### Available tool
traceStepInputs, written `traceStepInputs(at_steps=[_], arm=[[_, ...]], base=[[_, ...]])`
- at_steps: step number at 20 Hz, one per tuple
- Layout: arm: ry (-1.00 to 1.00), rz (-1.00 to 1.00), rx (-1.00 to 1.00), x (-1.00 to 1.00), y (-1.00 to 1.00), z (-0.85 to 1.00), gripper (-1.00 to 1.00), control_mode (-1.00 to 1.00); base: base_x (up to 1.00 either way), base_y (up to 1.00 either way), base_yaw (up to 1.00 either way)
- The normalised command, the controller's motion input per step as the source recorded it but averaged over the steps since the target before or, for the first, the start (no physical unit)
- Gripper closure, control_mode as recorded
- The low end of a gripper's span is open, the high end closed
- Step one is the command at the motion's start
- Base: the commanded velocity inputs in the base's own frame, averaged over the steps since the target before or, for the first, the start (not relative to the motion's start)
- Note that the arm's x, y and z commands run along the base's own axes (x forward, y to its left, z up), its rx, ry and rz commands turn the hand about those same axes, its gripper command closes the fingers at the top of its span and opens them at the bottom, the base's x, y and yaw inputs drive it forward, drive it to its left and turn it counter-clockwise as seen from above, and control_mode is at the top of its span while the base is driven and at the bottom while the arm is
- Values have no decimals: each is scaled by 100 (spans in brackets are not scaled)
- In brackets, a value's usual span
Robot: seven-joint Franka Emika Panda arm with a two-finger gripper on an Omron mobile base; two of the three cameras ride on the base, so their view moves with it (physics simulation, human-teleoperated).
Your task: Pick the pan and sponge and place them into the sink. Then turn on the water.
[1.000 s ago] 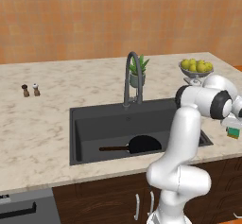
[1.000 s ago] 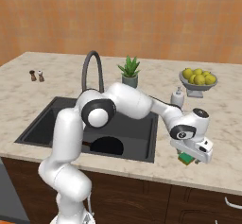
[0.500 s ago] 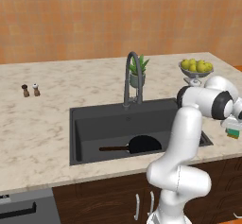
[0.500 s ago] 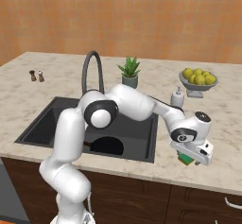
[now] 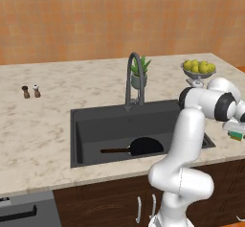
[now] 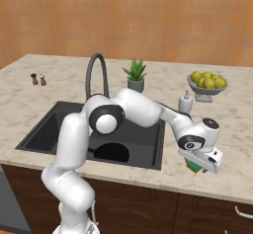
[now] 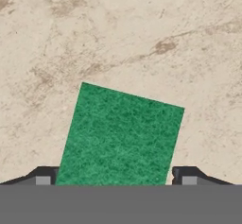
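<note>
The green sponge (image 7: pixel 123 135) lies flat on the marble counter to the right of the sink (image 5: pixel 119 112), near the counter's front edge. My gripper (image 7: pixel 116 178) is down over it and open, one fingertip (image 7: pixel 43 176) on each side, close to the sponge's edges. From the base views the hand (image 6: pixel 200 161) covers most of the sponge (image 6: pixel 194 167), and a green corner (image 5: pixel 236 135) shows beneath it. The black pan (image 5: pixel 146 146) rests on the basin floor with its brown handle pointing left. No water comes from the arched faucet (image 5: pixel 134 77).
A bowl of lemons (image 6: pixel 207 82), a soap dispenser (image 6: pixel 185 102) and a potted plant (image 6: pixel 135 75) stand behind and beside the sink. Two small shakers (image 5: pixel 31 92) sit far left. The counter's front edge runs just below the hand.
The hand has sunk a little lower onto the sponge. The sponge and pan have stayed where they were.
</note>
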Motion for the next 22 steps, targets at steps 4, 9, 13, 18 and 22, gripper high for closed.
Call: traceStepInputs(at_steps=[4,9,13,18,22], arm=[[1,0,0,0,0,-9,100,-100],[0,5,-3,0,16,18,100,-100],[0,11,-7,-5,48,53,100,-100],[0,15,-3,-2,76,52,100,-100],[-3,23,0,0,89,23,100,-100]], base=[[0,0,0],[0,0,0],[0,0,0],[0,0,0],[0,0,0]])
